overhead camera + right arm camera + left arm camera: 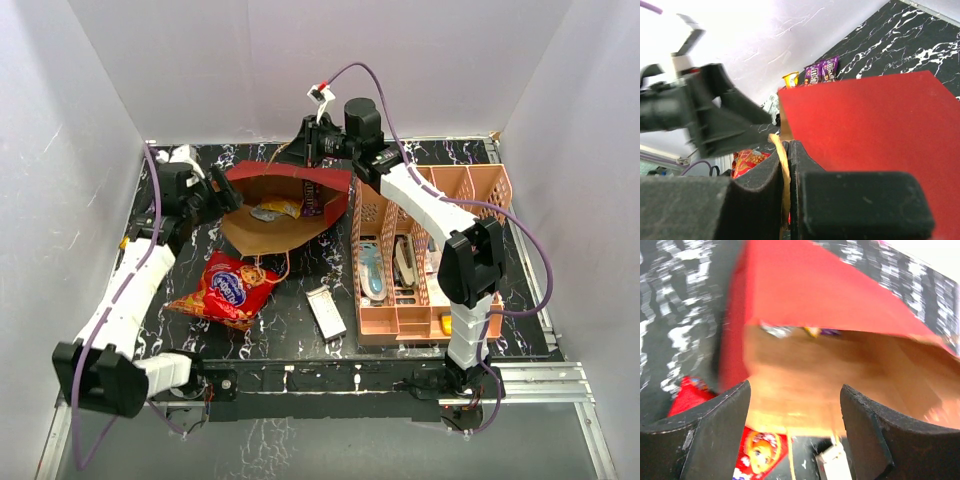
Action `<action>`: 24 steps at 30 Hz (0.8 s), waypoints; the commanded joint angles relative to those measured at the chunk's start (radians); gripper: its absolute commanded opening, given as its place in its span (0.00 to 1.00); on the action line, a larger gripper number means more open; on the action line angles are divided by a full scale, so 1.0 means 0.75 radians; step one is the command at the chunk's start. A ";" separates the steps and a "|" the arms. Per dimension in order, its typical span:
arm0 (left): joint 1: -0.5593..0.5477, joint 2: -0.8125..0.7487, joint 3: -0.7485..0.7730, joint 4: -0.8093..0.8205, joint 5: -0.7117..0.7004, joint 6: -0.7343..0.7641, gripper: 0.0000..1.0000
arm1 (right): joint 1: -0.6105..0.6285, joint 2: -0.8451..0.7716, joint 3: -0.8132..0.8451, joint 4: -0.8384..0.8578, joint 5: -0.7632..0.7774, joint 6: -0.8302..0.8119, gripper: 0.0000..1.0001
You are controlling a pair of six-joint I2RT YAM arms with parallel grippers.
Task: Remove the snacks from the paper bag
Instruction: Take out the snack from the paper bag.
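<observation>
Red packet: out
Paper bag: wrappers remain inside
Left end effector: open, empty
Right end effector: pinching handle

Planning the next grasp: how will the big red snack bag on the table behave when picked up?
The red snack bag looks creased and puffy, so it is probably light and floppy. Its glossy film may slip in a pinch. Lying flat, it should slide rather than roll.
</observation>
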 commanded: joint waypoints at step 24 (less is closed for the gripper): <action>-0.439 0.000 -0.295 0.329 0.437 1.799 0.64 | -0.002 -0.098 -0.032 0.071 -0.009 -0.046 0.08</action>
